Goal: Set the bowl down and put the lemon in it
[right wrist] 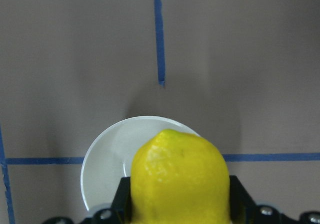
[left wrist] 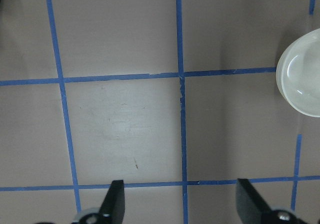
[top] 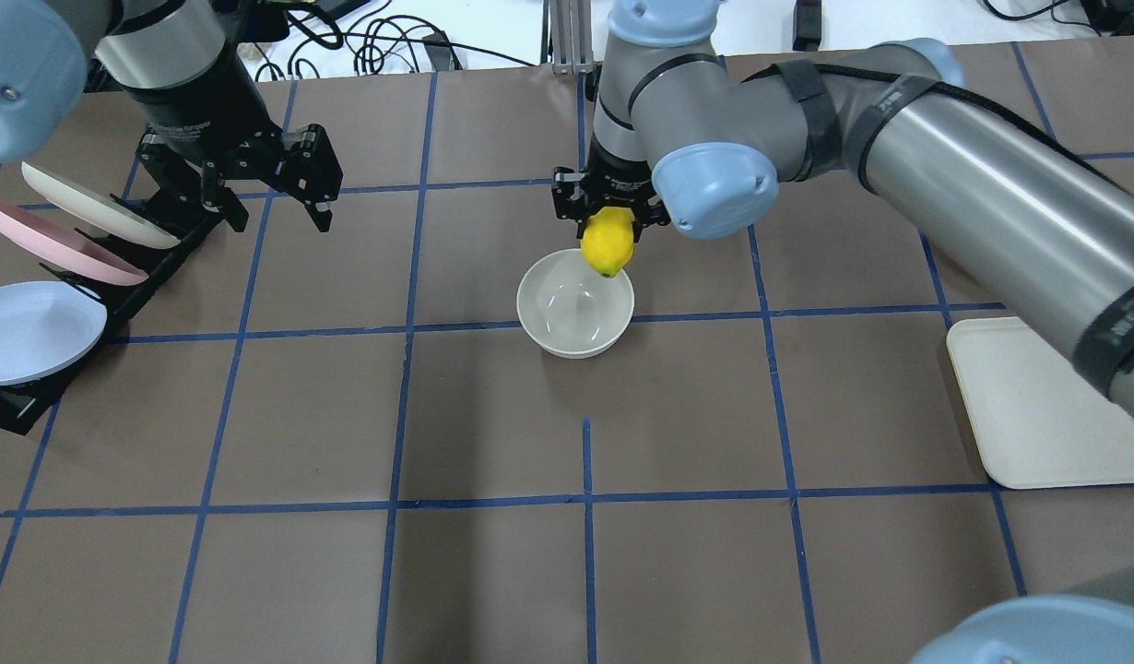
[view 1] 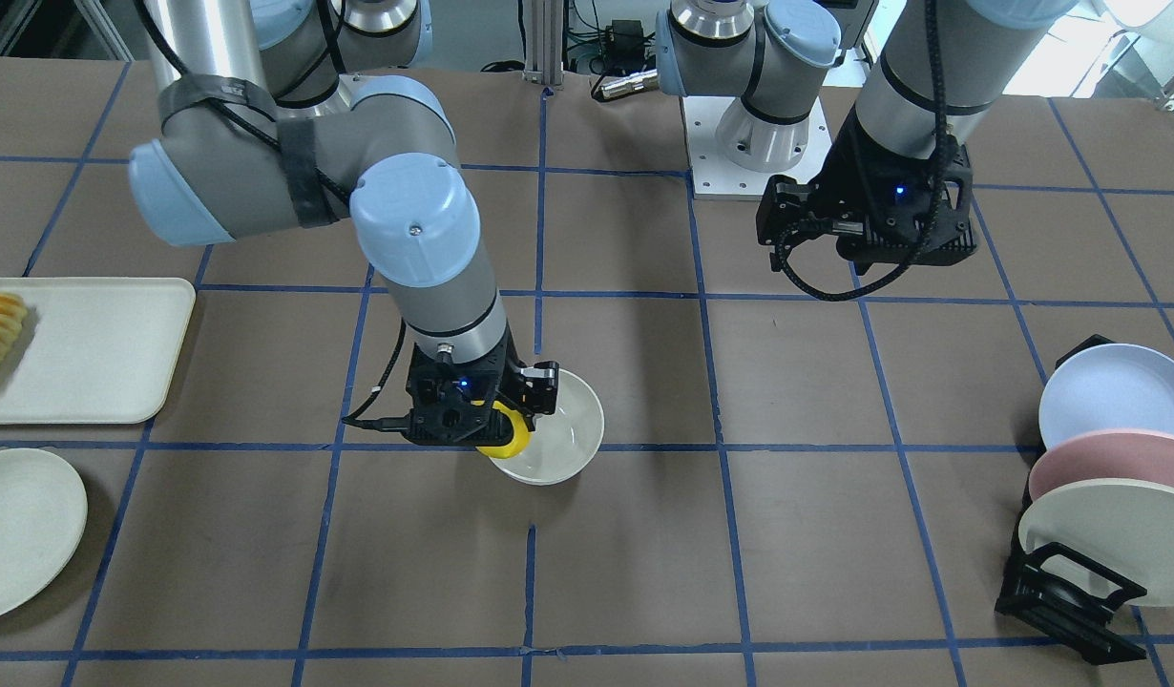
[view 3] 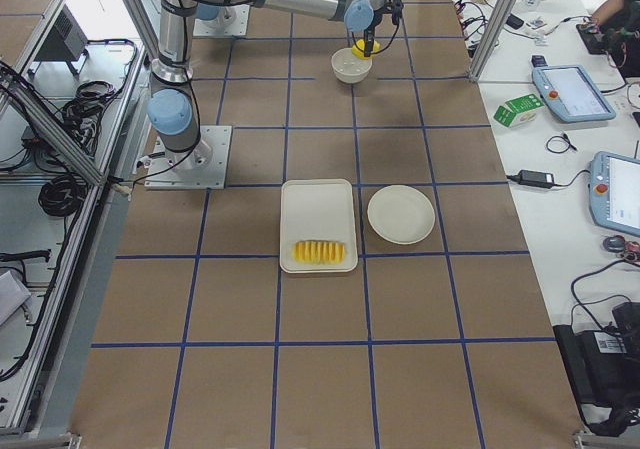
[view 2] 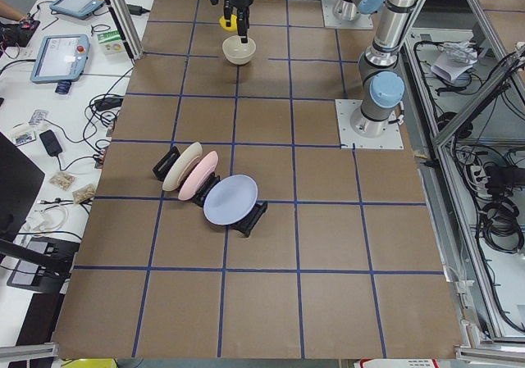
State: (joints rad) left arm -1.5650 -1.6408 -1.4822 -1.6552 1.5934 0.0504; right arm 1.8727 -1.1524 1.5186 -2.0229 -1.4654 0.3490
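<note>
The bowl (top: 574, 309) already stands upright on the bench (top: 493, 415), just below the right pincer (top: 609, 221), which is clamped on the lemon (top: 607, 247) over the bowl's rim; dropping it remains. The left pincer (left wrist: 182, 201) gapes empty, well apart.

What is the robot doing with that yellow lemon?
The right gripper is shut on the lemon and holds it just over the edge of the bowl. The bowl sits empty on the table, so the lemon is not inside yet. The left gripper hangs open and empty near the plate rack.
</note>
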